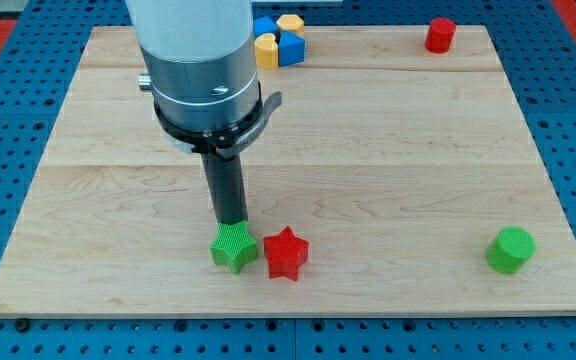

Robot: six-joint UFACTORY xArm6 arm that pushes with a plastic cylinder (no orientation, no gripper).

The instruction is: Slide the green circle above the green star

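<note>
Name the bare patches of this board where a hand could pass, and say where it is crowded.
Bare: the stretch between red star and green circle, and the middle band up to the red cylinder. Crowded: my tip at the green star, and the blue-yellow cluster.

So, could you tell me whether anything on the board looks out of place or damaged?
Nothing looks damaged or spilled. One mismatch: my tip sits at the green star, beside the red star, while the green circle I should push stands far off at the view's right.
</note>
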